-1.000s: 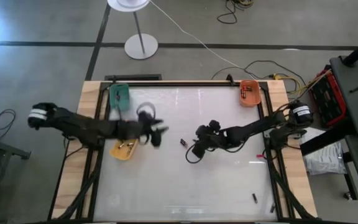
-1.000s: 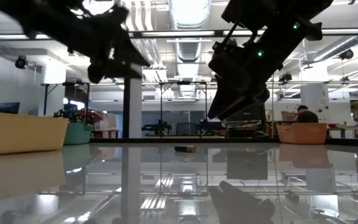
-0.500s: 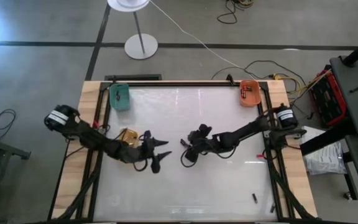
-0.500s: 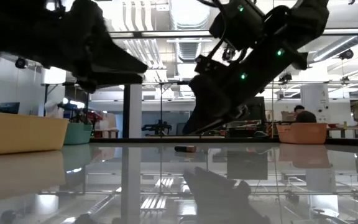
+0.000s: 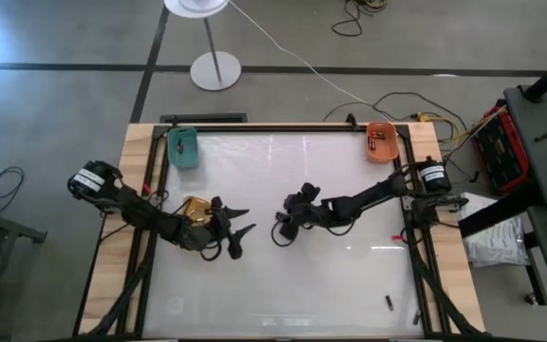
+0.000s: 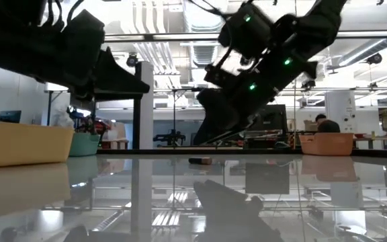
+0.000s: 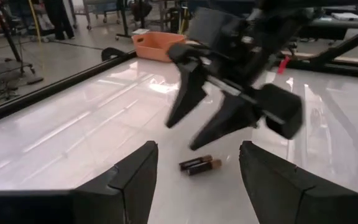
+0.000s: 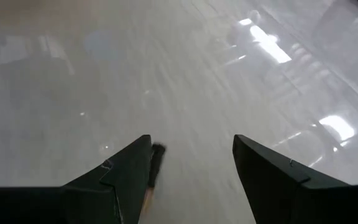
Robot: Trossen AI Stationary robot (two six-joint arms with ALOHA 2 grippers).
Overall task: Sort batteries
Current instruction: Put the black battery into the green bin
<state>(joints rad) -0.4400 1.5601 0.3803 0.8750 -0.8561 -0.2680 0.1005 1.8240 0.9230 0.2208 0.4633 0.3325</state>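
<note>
Since half a second ago my right gripper (image 5: 280,228) has slid further left and now hangs over the two batteries (image 7: 200,165) lying side by side mid-table, fingers spread, nothing held. My left gripper (image 5: 240,233) has also shifted; it faces them from near the yellow bin (image 5: 193,208), fingers also apart and empty. Two more batteries lie near the table's front right corner.
</note>
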